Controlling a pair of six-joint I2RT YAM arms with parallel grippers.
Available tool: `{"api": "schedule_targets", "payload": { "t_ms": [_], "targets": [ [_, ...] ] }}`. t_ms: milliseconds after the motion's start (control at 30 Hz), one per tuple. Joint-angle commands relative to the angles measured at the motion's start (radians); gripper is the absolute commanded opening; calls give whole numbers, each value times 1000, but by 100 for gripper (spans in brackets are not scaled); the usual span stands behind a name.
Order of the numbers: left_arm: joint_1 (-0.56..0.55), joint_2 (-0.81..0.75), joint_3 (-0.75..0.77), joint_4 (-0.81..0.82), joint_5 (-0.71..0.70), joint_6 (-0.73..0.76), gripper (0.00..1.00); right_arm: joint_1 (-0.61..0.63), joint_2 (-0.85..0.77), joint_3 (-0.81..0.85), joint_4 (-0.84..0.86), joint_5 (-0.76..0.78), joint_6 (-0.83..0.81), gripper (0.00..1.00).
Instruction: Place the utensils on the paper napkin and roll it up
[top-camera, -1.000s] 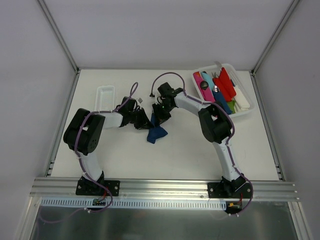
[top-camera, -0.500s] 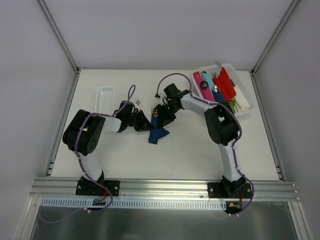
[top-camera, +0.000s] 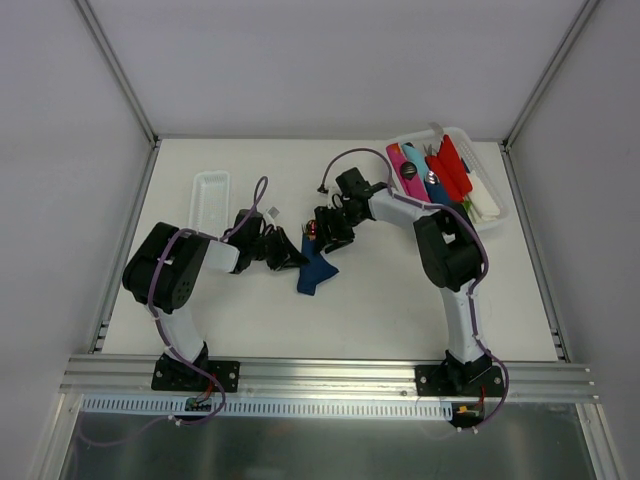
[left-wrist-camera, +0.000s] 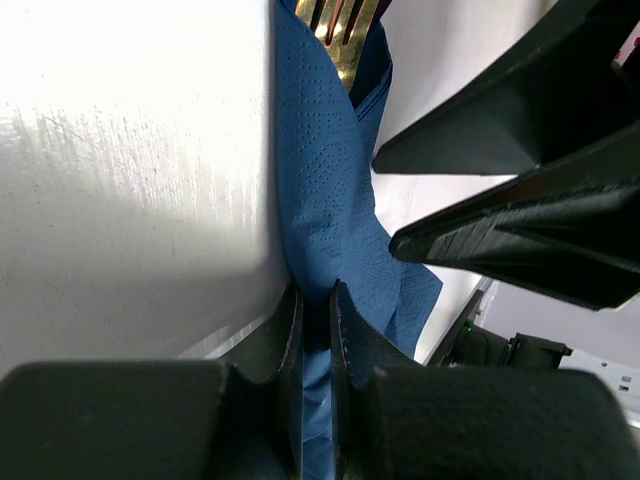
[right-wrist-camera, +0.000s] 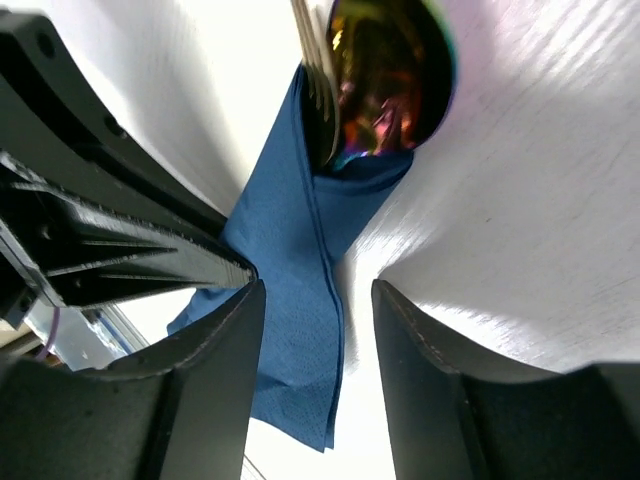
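Pretty tidy scene: a white table (top-camera: 380, 310) is seen from above, with the left arm (top-camera: 165, 275) and right arm (top-camera: 445, 255) both bent in toward the middle. A clear bin (top-camera: 500, 218) at the far right is stuffed with pink, red, blue and white napkins and utensils, and a narrow white tray (top-camera: 210, 193) is parked at the far left. The napkin (top-camera: 316, 272) is found mid-table, bunched into a loose folded strip between the two grippers, well apart from bin and tray. A fold of it is pinched flat by the left gripper (left-wrist-camera: 316, 300), fingers pressed together on the paper. The right gripper (right-wrist-camera: 312, 290) is held with jaws apart, the napkin framed in the gap; whether it's touched can't be told. The utensils (right-wrist-camera: 385, 75) are tucked into the napkin's far end, with gold fork tines and a shiny spoon bowl left poking out.
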Motion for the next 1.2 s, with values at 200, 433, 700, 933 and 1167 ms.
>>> {"api": "schedule_targets", "payload": {
  "t_ms": [200,433,700,933,1167],
  "targets": [
    [8,46,-57,-118,-40,23,0,-4,22,-16,60,9,68,46],
    [9,46,-58,-115,-38,21,0,28,45,-21,60,61,72,40],
    [11,43,-57,-115,-40,18,0,50,54,20,-5,191,54,33],
    [12,40,-58,-115,-40,17,0,52,68,53,-50,213,49,6],
    [12,6,-63,-100,-46,23,7,27,44,0,51,90,64,0]
  ]
}}
